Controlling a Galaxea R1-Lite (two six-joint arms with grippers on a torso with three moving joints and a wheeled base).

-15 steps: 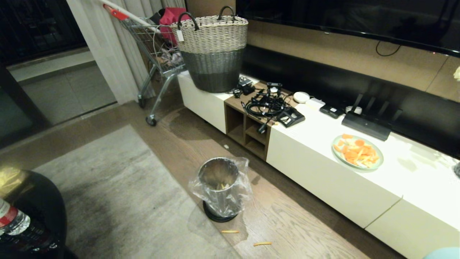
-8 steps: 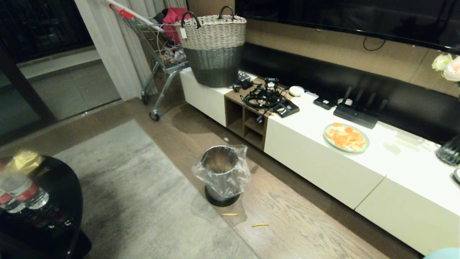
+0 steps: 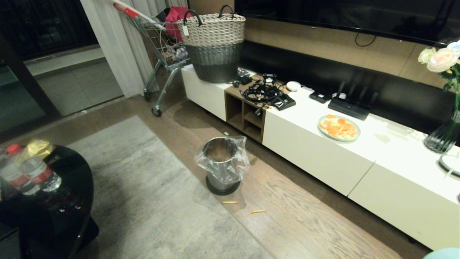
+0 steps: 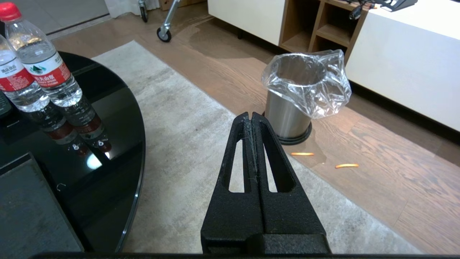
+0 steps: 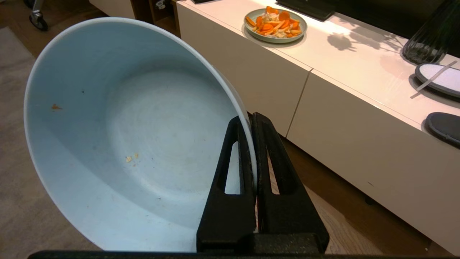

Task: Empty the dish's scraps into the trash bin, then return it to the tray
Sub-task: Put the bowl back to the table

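Backing off from trash bin (image 3: 221, 163), camera view now wider; right gripper (image 5: 251, 126) clenched on rim of emptied dish (image 5: 118, 136), two scraps (image 3: 230, 202) on floor, left gripper (image 4: 251, 120) closed, tray return next

The trash bin (image 3: 221, 163) stands on the wood floor near the long white cabinet (image 3: 323, 151) — two orange scraps (image 3: 244, 207) lie just nearer. A green plate (image 3: 339, 127) rests on the cabinet; bottles (image 3: 30, 172) at near left
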